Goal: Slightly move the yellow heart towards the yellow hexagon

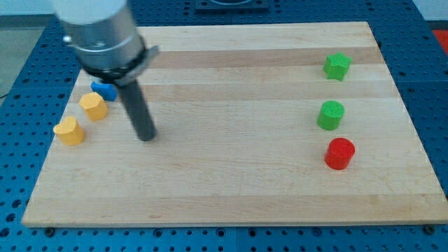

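Observation:
A yellow heart [69, 131] sits near the left edge of the wooden board [231, 182]. A yellow hexagon [93, 106] sits just above and to its right, a small gap between them. My tip [146, 136] rests on the board to the right of both yellow blocks, about level with the heart and well apart from it. A blue block [104, 91], partly hidden by the rod and its housing, lies just above the hexagon.
On the view's right stand a green star [337, 66], a green cylinder [331, 115] and a red cylinder [340, 153] in a column. The arm's grey housing [101, 35] covers the top left. Blue perforated table surrounds the board.

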{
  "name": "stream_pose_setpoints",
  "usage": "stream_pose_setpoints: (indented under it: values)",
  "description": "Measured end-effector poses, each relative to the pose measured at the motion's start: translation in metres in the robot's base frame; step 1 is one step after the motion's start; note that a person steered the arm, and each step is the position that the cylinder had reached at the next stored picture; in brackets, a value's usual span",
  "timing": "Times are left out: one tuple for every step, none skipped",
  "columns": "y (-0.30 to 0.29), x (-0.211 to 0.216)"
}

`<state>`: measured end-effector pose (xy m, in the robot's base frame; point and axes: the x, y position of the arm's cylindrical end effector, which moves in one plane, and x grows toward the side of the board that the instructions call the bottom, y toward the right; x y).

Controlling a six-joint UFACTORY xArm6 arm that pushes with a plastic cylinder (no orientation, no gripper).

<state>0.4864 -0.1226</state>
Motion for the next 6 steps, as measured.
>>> stream_pose_setpoints:
  values:
    - [-0.085, 0.07]
    - [-0.178, 0.067]
    - [-0.182, 0.054]
    - [-0.182, 0.01]
    - [-0.182, -0.005]
    - [-0.171, -0.004]
